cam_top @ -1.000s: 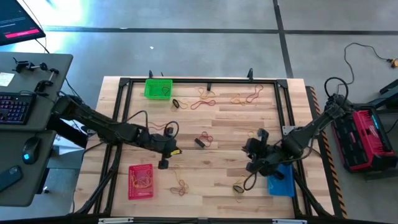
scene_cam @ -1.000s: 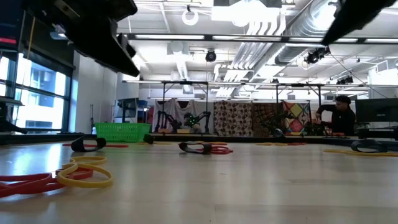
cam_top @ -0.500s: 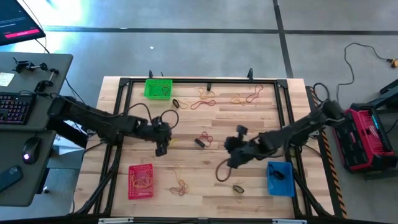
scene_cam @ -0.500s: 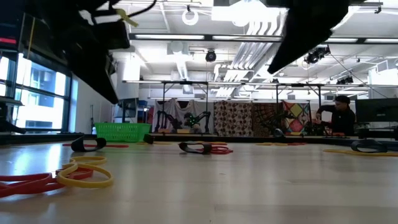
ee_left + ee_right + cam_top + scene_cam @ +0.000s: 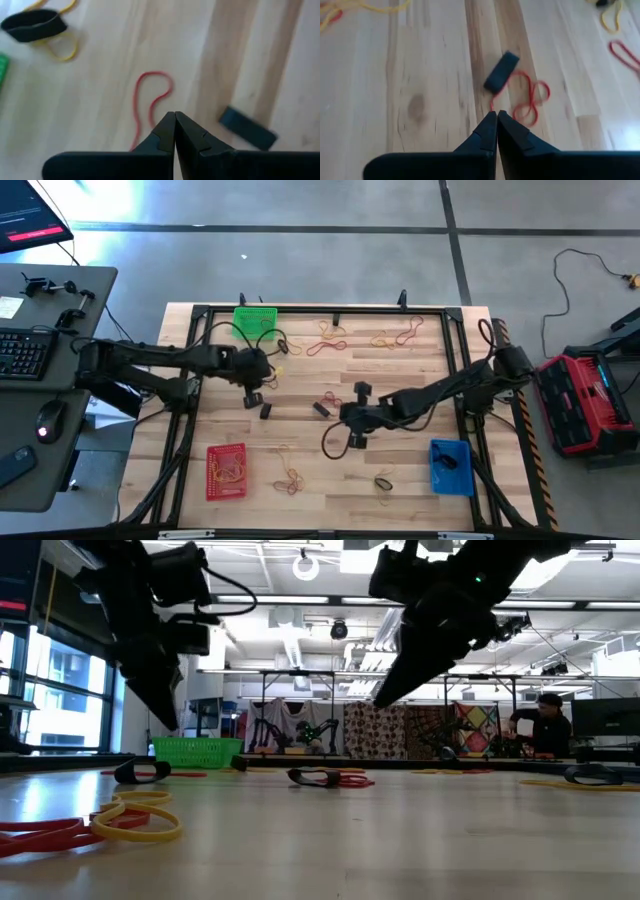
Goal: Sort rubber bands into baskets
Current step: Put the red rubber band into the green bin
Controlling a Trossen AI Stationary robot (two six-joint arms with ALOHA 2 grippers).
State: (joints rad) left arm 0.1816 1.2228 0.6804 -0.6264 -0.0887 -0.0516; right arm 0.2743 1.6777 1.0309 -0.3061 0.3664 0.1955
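**High view first: both grippers closed and empty over the table centre**

High view: the black band (image 5: pixel 321 409) at mid-table serves as landmark. The left gripper (image 5: pixel 254 397) hovers left of it, the right gripper (image 5: pixel 352 418) right of it. The green basket (image 5: pixel 254 321) stands beyond it at the far edge; the red basket (image 5: pixel 226 471) and blue basket (image 5: pixel 451 465) stand on the near side. Rubber bands (image 5: pixel 330 338) lie loose near the green basket.

Low view: both arms hang above the wooden table (image 5: pixel 400 840). Behind it is an open workshop where a person (image 5: pixel 548 725) sits.

Left wrist view: fingers pressed together, holding nothing, above a red band (image 5: pixel 150 102).

Right wrist view: fingers (image 5: pixel 496 131) likewise together and empty, aimed at the black band lying on a red loop (image 5: pixel 530 102).

Risk: a descent with the fingers together would likely push bands aside. Overlapping bands could lift together and be mis-sorted.
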